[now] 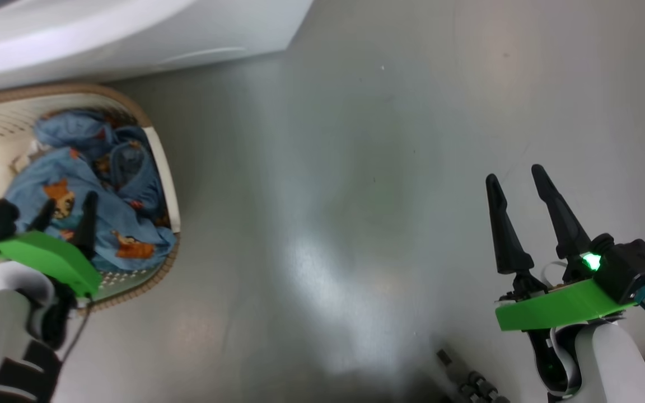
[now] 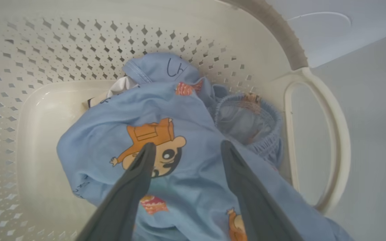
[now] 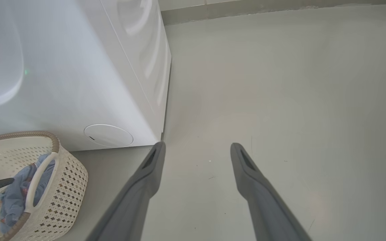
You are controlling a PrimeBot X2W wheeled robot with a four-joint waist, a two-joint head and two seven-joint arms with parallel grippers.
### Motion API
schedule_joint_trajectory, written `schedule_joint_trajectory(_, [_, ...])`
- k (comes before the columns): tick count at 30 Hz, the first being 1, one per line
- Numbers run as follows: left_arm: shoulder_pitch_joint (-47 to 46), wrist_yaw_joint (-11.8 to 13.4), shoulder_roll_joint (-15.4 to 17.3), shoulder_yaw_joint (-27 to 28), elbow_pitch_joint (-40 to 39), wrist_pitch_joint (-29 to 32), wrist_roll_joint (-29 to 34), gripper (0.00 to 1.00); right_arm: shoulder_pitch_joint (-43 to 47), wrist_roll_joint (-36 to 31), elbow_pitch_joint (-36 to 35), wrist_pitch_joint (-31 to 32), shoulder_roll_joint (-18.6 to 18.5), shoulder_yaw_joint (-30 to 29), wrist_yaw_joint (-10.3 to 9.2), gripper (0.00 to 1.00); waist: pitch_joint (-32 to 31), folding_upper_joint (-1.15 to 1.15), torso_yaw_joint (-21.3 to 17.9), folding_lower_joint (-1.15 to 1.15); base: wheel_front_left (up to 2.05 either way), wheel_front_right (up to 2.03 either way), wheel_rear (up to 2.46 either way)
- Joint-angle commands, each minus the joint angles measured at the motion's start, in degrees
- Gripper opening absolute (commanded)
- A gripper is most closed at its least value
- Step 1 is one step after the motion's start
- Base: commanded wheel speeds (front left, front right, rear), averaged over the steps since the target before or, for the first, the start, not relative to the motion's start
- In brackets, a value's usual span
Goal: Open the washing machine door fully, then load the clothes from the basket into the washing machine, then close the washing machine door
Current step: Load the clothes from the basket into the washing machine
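left wrist view | left pincer (image 2: 187, 145) wide open, empty | over clothes (image 2: 95, 144)

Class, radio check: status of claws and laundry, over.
Left claw open, over clothes in basket. Right claw open, above floor. Nothing blocks the clothes.

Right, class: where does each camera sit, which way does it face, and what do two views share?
Head view: on the head, looking down at floor; left gripper over the basket, right gripper over floor.
Left wrist view: on that wrist, looking into the basket at the clothes past open fingers.
Right wrist view: on that wrist, facing floor beside the washing machine, fingers open.
Shared: the basket.
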Motion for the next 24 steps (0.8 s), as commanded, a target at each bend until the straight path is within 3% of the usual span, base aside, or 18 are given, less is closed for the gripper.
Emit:
schedule_joint_trajectory(1, [-0.5,-0.1,3.3,1.0,1.1,0.3,-0.4,1.00,0.2,0.8,-1.4,-0.7,-0.2,1.6,0.16,1.00,2.3,0.00,-1.2,0.00,0.00,0.00,0.00])
schedule_joint_trajectory(10, [-6.8,0.7,5.7,-0.3,9.9,2.8,0.9,1.00,-0.3,2.2,-1.2,-0.7,-0.2,2.8,0.16,1.00,5.7,0.00,-2.5,0.00,0.00,0.00,0.00])
schedule_joint_trajectory(19, [-11.0,0.3,6.4,1.6,15.2,4.8,-2.2,1.00,0.0,3.7,-1.6,-0.7,-0.2,3.7,0.16,1.00,7.2,0.00,-3.9,0.00,0.00,0.00,0.00])
schedule_joint_trajectory(20, [-11.2,0.3,6.3,1.5,15.6,4.8,-2.3,0.78,0.0,3.7,-1.6,-0.7,-0.2,3.6,0.16,1.00,7.1,0.00,-3.9,0.00,0.00,0.00,0.00])
schedule_joint_trajectory(21, [-11.3,0.2,6.3,1.3,15.7,4.5,-2.3,0.78,-0.1,3.7,-1.6,-0.7,-0.2,3.4,0.16,1.00,6.9,0.00,-3.9,0.00,0.00,0.00,0.00])
schedule_joint_trajectory(22, [-11.3,0.2,6.1,1.0,15.8,4.1,-2.2,0.00,-0.1,3.6,-1.6,-0.7,-0.2,3.2,0.16,1.00,6.5,0.00,-3.7,0.00,0.00,0.00,0.00])
schedule_joint_trajectory(24, [-11.0,0.1,5.5,0.6,16.1,3.3,-2.4,0.00,-0.1,3.4,-1.6,-0.7,-0.2,2.9,0.16,1.00,5.6,0.00,-3.3,0.00,0.00,0.00,0.00])
